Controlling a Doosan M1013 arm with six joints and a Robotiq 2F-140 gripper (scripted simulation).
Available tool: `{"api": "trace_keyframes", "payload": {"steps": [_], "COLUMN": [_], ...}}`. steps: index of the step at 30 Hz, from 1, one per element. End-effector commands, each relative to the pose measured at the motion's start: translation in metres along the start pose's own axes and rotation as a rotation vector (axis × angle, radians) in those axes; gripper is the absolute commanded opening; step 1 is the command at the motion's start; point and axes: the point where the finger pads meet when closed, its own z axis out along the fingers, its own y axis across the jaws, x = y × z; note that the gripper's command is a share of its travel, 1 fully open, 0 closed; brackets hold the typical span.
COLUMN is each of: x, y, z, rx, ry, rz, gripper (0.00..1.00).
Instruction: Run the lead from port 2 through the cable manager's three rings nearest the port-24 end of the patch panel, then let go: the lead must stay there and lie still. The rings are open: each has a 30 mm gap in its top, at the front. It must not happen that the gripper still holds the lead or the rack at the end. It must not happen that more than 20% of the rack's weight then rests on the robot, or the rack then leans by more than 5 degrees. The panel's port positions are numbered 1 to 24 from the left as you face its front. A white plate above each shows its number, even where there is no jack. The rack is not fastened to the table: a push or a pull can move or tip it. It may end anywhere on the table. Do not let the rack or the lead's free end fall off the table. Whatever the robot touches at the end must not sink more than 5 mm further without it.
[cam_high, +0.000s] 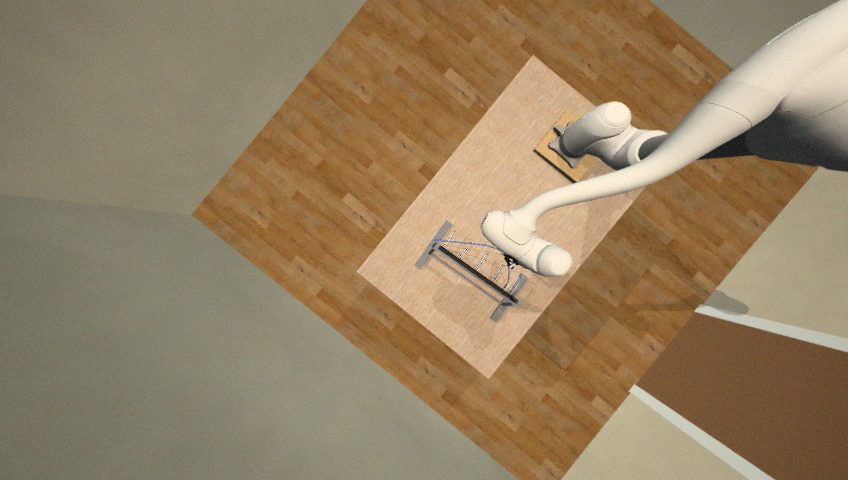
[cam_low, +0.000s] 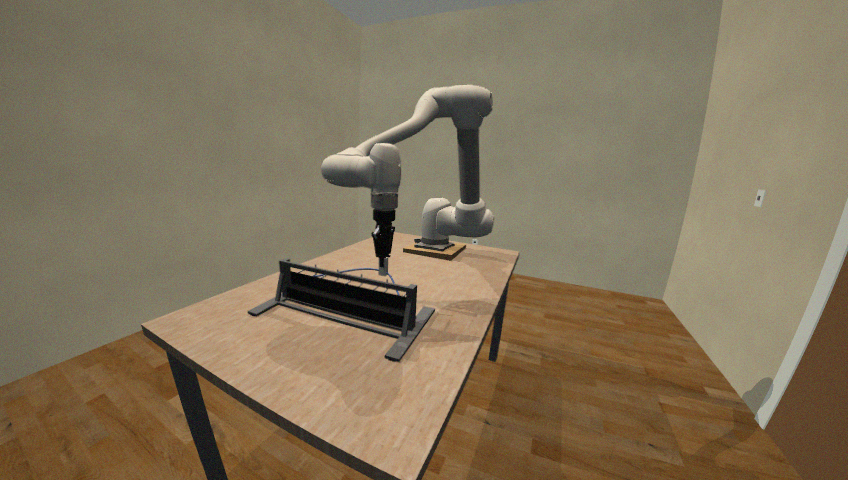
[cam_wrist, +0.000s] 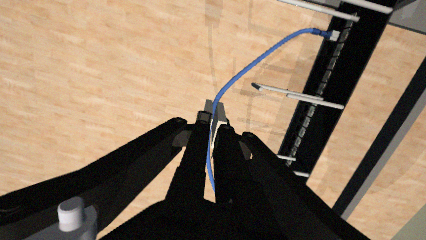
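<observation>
Lead (cam_high: 470, 242) (cam_low: 357, 270) (cam_wrist: 265, 54) is in the tool (cam_high: 510, 261) (cam_low: 383, 270) (cam_wrist: 212, 111): fingers narrow, pinched on the blue cable, tips pointing down. Plug (cam_wrist: 334, 35) sits in the patch panel (cam_wrist: 320, 67); from there the cable arcs across to the fingertips, and more of it shows past them between the fingers. Top view: grip point is on the ring side of the rack (cam_high: 476, 272) (cam_low: 351, 276), nearer its right end. Short run curves from the tool down to the panel near that right end; longer run goes left from the tool, over the ring area, to near the rack's left foot (cam_high: 440, 230). Exterior view: cable is up at the tool on the far side of the rack, bending down on the right toward the panel and sloping off left behind the top bar. Tool is above the tabletop (cam_high: 446, 178) (cam_low: 333, 380) (cam_wrist: 100, 75), apart from the rack. Rack stands upright on both feet. Rings (cam_wrist: 272, 91) are beside the plug-side run in the wrist view, that run clear of the nearest one. Can't tell whether the left run sits inside any ring; too small to read.
</observation>
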Motion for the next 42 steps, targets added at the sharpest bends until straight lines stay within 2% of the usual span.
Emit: {"api": "trace_keyframes", "payload": {"steps": [1, 11, 25, 28, 30, 32, 34, 42], "x": [-0.001, -0.001, -0.001, -0.004, -0.004, -0.007, -0.009, -0.009], "y": [-0.001, -0.001, 0.000, 0.026, 0.026, 0.052, 0.065, 0.066], "z": [-0.007, -0.024, -0.028, -0.029, -0.029, -0.029, -0.028, -0.028], "rx": [0.003, 0.003, 0.003, 0.003, 0.003, 0.003, 0.003, 0.003], "ry": [-0.002, -0.002, -0.002, -0.002, -0.002, -0.002, -0.002, -0.002], "rz": [-0.001, -0.001, -0.001, -0.009, -0.009, -0.017, -0.021, -0.021], "gripper": [0.00, 0.00, 0.00, 0.00, 0.00, 0.00, 0.00, 0.00]}}
